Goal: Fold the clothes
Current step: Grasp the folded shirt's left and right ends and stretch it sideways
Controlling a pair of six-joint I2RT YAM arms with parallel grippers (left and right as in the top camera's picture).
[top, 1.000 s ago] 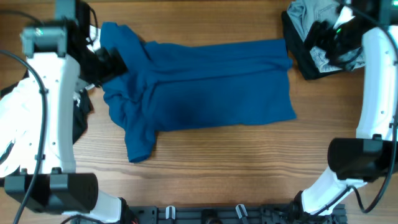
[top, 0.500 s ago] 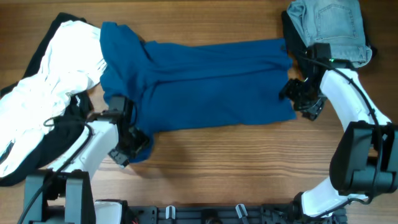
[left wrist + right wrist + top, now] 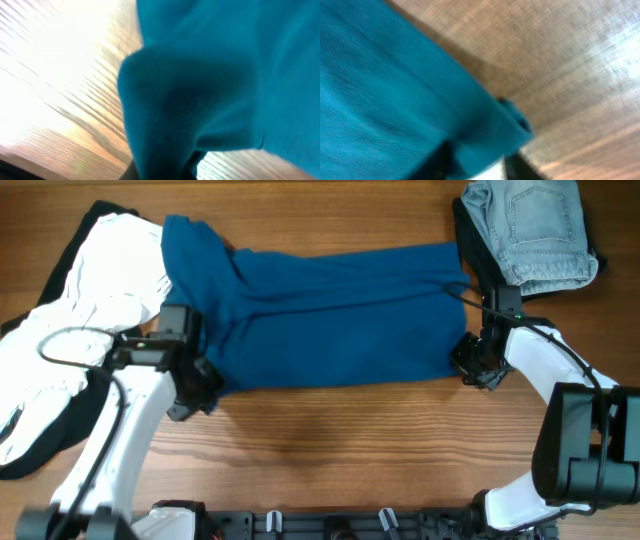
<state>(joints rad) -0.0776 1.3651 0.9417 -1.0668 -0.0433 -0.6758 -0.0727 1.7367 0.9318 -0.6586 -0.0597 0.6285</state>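
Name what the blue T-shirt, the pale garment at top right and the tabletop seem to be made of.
Blue T-shirt: probably cotton knit, matte; fine ribbing shows in the wrist views.
Pale garment: likely denim, faded, with stitched seams and a pocket.
Tabletop: wood or wood-look laminate, grain lines, slight sheen.

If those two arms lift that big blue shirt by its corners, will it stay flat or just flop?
It would probably sag: the blue T-shirt already lies in soft wrinkles and bunches up at the left gripper. It looks thin and light, since the corner at the right gripper curls over easily. On the wooden table it should likely drag rather than roll.
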